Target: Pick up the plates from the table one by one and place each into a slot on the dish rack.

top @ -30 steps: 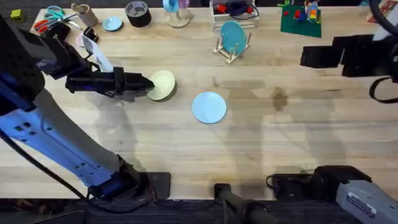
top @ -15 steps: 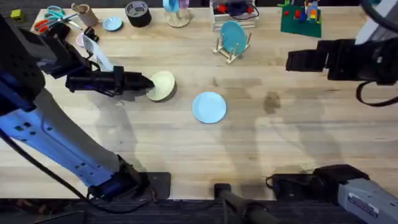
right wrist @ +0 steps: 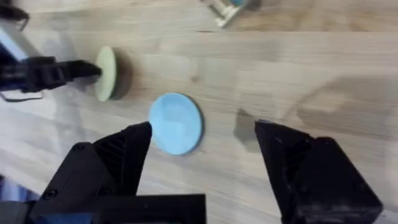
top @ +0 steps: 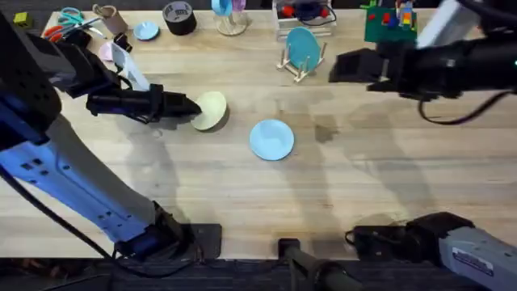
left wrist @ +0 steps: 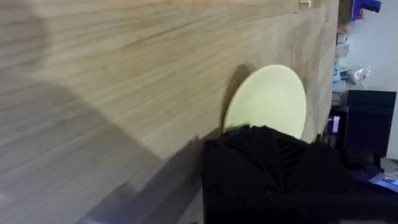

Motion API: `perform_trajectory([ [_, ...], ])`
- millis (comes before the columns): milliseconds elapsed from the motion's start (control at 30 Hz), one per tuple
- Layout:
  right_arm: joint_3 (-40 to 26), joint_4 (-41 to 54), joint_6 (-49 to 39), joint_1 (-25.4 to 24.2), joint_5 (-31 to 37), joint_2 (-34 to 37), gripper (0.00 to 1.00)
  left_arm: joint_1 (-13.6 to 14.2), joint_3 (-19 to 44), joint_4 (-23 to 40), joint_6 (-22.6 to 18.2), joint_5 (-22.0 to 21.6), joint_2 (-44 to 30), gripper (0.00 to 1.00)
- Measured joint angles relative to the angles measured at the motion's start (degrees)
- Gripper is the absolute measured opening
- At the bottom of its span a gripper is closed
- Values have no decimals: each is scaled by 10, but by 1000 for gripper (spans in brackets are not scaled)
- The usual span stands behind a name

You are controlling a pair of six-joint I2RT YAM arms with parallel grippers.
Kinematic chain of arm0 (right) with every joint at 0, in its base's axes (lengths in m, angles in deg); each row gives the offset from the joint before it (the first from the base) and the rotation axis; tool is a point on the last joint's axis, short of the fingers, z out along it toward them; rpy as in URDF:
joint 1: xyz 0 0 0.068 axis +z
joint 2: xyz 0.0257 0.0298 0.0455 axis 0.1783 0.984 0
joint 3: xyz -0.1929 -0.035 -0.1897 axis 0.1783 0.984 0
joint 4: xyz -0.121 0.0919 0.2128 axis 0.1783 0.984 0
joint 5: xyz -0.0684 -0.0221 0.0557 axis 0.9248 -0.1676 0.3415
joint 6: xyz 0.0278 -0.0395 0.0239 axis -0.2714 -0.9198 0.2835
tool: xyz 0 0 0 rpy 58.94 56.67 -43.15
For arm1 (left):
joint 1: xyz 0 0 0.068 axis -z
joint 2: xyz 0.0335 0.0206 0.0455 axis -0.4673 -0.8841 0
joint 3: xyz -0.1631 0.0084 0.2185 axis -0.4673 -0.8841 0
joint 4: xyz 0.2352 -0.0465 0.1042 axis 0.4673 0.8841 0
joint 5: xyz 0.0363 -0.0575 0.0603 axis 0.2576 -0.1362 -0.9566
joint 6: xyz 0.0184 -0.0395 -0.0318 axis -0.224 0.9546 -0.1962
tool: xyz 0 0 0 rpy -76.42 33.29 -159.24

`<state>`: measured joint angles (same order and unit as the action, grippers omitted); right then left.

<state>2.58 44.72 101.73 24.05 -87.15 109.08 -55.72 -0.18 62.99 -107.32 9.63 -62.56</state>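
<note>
the right gripper [right wrist: 202,162], its jaws spread wide and empty, has swept in over the last second from the table's right edge toward the middle; in the overhead view it now hangs at about 2 o'clock from the table's centre, just right of the dish rack [top: 300,55]. that reads as the right arm coming over to take the plate from the left gripper. from its wrist camera the light blue plate [right wrist: 176,123] lies flat on the table [top: 363,186] beyond the fingertips and a little toward the left finger, well apart from them.

the left gripper [top: 192,108] has hardly shifted. it is clamped on the pale yellow-green plate [top: 212,111], at about 10 o'clock from the blue plate, and holds it tipped up on edge rather than flat, so the lift looks begun but the carry does not.

farther off, at 12 o'clock from the blue plate, the rack already holds a blue plate [top: 303,45] upright between its pegs.
</note>
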Motion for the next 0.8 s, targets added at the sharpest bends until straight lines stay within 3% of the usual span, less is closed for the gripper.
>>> perform_trajectory([
  [467, 0, -160, 119, 128, -12, 109, 995, 7, 1, -4, 13, -1, 0, 40],
  [800, 0, -282, 183, 177, -42, 219, 995, 7, 1, -6, 21, -1, 0, 39],
])
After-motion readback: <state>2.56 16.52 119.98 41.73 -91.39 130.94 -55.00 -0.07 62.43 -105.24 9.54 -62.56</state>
